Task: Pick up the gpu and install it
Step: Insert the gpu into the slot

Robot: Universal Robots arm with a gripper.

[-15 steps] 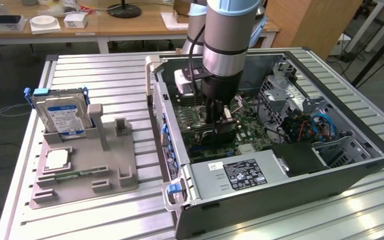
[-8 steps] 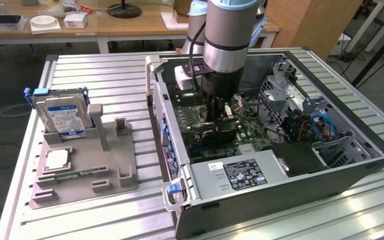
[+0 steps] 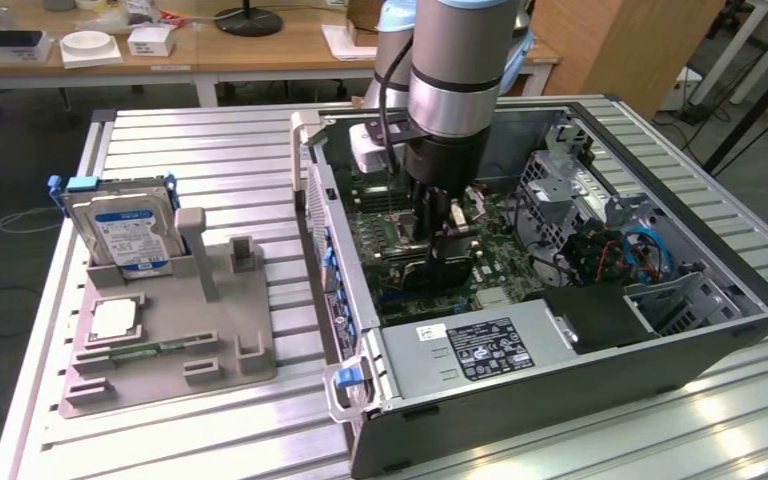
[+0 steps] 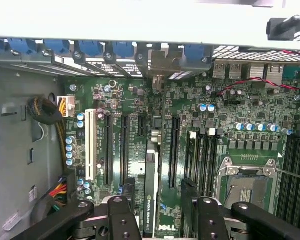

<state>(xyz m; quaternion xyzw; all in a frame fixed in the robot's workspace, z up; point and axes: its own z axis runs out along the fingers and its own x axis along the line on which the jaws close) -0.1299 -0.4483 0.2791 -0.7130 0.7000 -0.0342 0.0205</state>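
Gripper [image 4: 157, 210] sat low inside the case [image 3: 704, 345], over the motherboard [image 4: 240, 107]; we saw its fingers [image 4: 124, 200] spread, one either side of the gpu [image 4: 151, 185]. Whether the pads touched it, we couldn't tell. The gpu stood on edge in a slot, bracket end toward the case's rear wall. We judged it light, stiff and fragile: best taken by the board's flat faces near the top edge, clear of components.

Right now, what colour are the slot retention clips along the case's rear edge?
Blue clips, on the computer case; clearest in the wrist view.
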